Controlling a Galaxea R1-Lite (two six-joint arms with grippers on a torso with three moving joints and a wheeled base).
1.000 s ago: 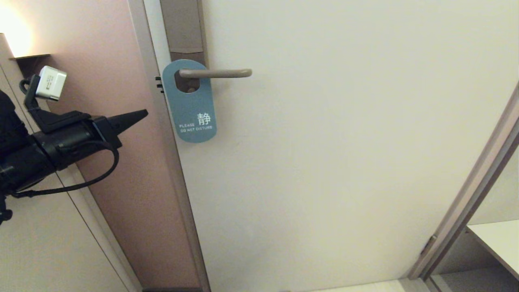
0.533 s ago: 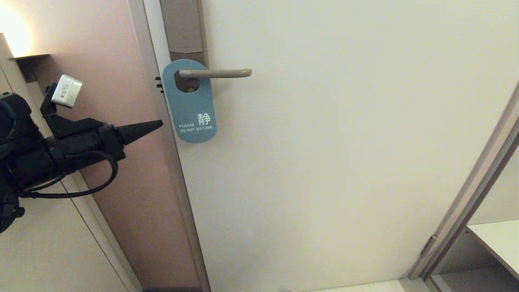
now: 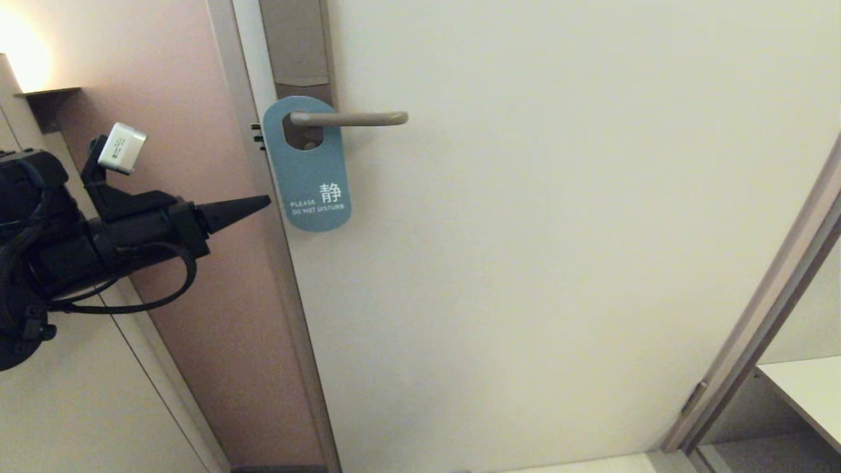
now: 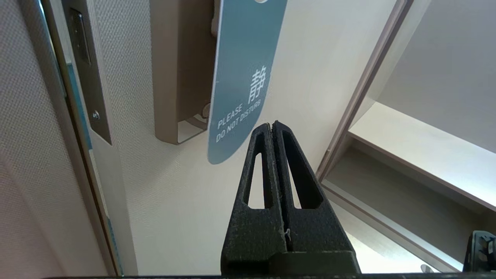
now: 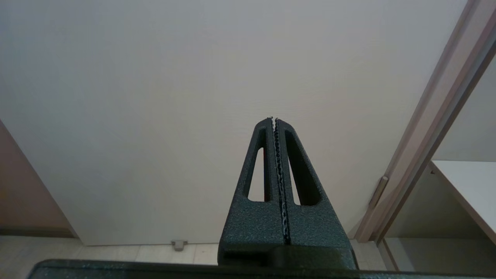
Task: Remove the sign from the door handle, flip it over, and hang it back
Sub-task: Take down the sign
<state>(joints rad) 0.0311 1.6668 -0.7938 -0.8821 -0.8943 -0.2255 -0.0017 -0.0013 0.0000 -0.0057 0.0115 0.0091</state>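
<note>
sign: the sign [image 3: 307, 164] hangs on the door handle [image 3: 348, 119] by its oval hole, blue face out, white "please do not disturb" lettering readable; its lower end hangs free, a little off the door in the left wrist view [image 4: 242, 77].
door handle: a slim beige-grey lever, level, on a tall brownish backplate [image 3: 295, 39] at the door's hinge-free edge; the sign sits close to the backplate end of the lever.
left gripper: the left gripper [image 3: 263, 201] is clenched to a single point with nothing in it; it points level toward the sign's lower half, near its left edge but not touching.
what has just changed: over the last second the left arm has come in from the left and slightly down, so the tip has gone from the edge of the door frame to level with the sign's printed end; the sign and lever have not moved.
what that means: judging from this, the approach is nearly over and the removal has not begun; the jaws will need to part before they can pinch the sign's edge.
right gripper: the right gripper [image 5: 274, 119] is pressed shut and empty, parked low, facing the bare door panel, out of the head view.
risk: the sign hangs loose, so a closed tip nudging it could swing it away.
</note>
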